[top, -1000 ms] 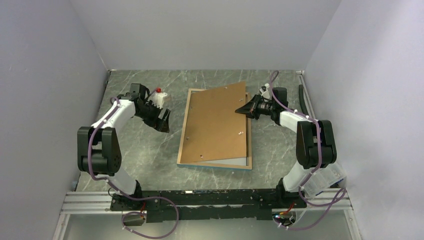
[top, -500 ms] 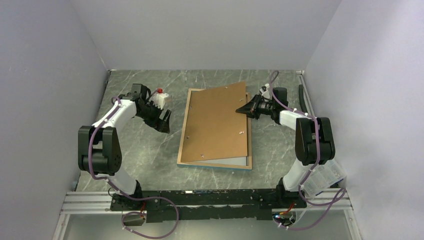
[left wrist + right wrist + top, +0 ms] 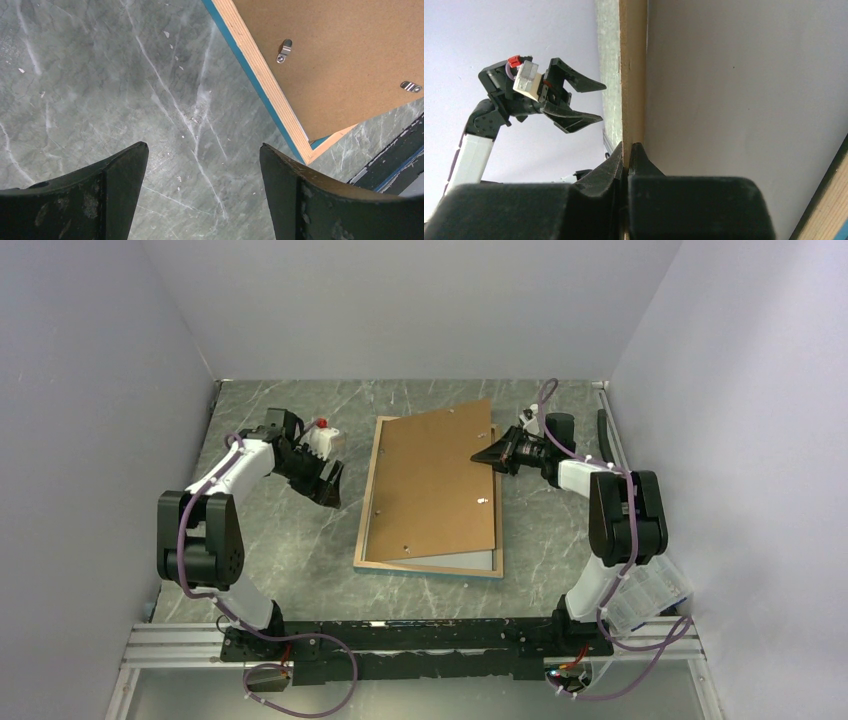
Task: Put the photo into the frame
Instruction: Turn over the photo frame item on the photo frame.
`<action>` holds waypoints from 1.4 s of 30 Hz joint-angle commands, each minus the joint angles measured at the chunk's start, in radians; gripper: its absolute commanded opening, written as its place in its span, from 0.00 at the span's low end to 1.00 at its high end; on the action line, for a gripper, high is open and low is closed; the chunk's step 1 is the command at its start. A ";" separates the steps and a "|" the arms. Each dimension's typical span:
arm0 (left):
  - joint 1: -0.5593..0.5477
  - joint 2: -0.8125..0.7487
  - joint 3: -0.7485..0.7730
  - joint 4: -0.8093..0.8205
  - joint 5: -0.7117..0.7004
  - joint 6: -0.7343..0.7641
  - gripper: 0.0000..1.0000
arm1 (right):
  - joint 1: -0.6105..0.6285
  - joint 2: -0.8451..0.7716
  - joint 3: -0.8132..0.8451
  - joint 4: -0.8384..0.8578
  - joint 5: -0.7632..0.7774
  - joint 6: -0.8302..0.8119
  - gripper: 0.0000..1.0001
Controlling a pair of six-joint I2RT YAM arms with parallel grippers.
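Note:
The frame [image 3: 365, 512] lies face down mid-table, its pale wood back rim up and its turquoise edge showing in the left wrist view [image 3: 265, 85]. The plain brown backing board [image 3: 435, 480] lies over it at an angle, with its right edge raised. My right gripper [image 3: 487, 456] is shut on that edge; the right wrist view shows the board's thin edge [image 3: 633, 75] pinched between the fingertips [image 3: 628, 145]. My left gripper [image 3: 330, 490] is open and empty over bare table left of the frame [image 3: 202, 150]. The photo is not in view.
Metal turn clips [image 3: 283, 51] sit on the backing board. A pale grey strip [image 3: 455, 562] shows inside the frame's near end. A clear plastic box [image 3: 650, 595] stands by the right arm's base. Walls close in on the left, back and right.
The right gripper has stayed shut on the board's right edge and the board has shifted slightly, baring more of the frame's near end. The left arm has barely moved.

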 commanded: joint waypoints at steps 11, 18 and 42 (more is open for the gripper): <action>-0.025 0.010 -0.027 0.024 -0.018 0.020 0.86 | -0.010 -0.059 -0.040 0.104 0.062 0.001 0.02; -0.024 0.008 -0.020 0.023 -0.011 0.020 0.85 | 0.010 -0.065 0.012 -0.066 0.103 -0.112 0.26; -0.025 -0.005 -0.042 0.046 -0.018 0.022 0.86 | 0.218 -0.025 0.428 -0.855 0.751 -0.443 0.80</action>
